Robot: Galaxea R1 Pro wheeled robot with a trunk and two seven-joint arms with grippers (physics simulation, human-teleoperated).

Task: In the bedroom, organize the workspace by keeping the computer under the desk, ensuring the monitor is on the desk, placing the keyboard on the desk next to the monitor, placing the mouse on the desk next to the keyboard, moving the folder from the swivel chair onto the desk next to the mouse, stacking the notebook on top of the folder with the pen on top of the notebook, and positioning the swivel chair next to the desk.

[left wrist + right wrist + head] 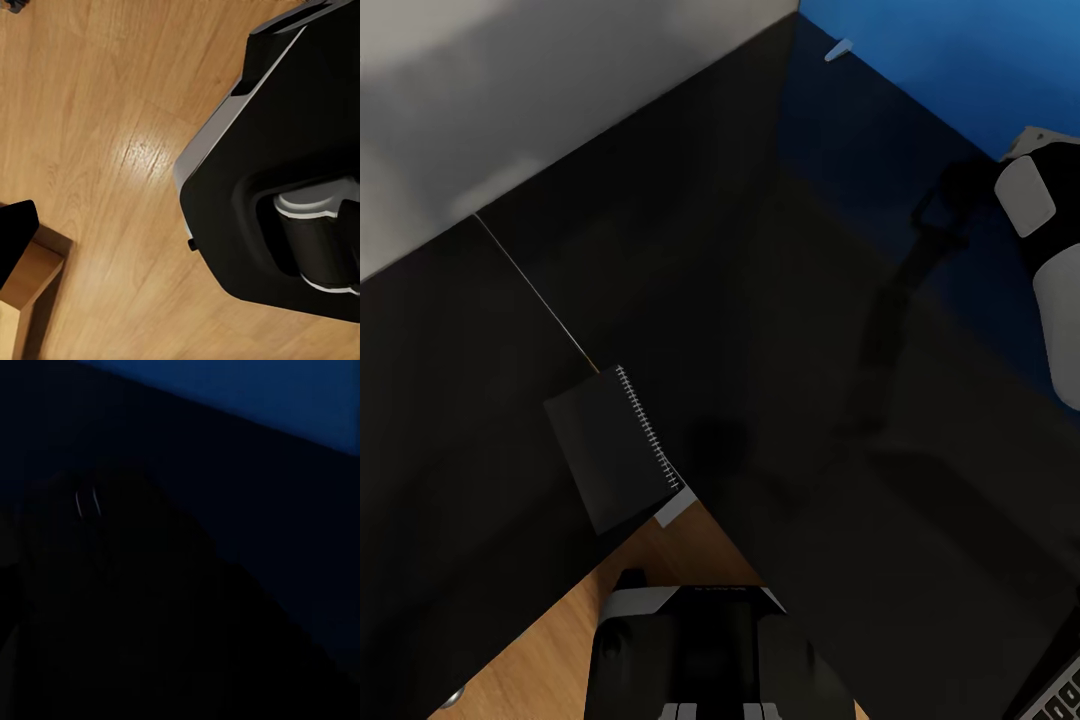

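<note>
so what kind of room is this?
Likely a home office or study corner: a glossy black L-shaped desk, a spiral notebook at its edge, a keyboard corner, wood floor.

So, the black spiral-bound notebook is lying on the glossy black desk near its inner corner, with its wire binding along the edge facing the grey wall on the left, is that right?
Not quite: the black spiral-bound notebook does lie on the glossy black desk near its inner corner, but its wire binding runs along the edge on the right, away from the grey wall. The head view shows this.
</note>
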